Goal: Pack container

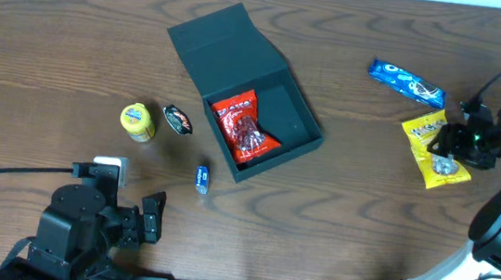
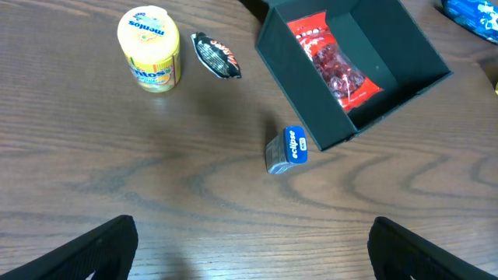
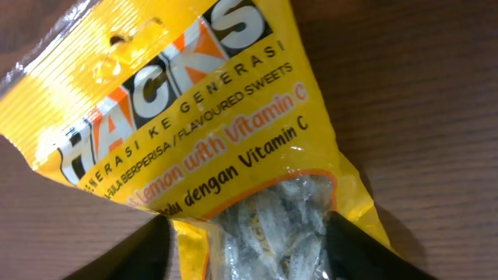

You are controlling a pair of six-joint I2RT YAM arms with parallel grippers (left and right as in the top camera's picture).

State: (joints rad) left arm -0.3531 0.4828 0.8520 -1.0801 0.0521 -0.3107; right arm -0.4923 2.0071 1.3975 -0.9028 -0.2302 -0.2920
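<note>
Sweets bag (image 3: 194, 117) cropped, right gripper (image 3: 247, 233) grip unclear

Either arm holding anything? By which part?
Left gripper is open and empty. Right gripper: its fingers flank the yellow bag at its clear-window end; whether they grip it yet cannot be told.

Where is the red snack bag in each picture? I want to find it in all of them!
Overhead: the red snack bag lies inside the dark green box, near the middle.
Left wrist: the bag is upper right, inside that box.
Right wrist: not in it; only a yellow sweets bag on the wooden table.
Shared landmark: the open box, in the overhead and left wrist views.
</note>
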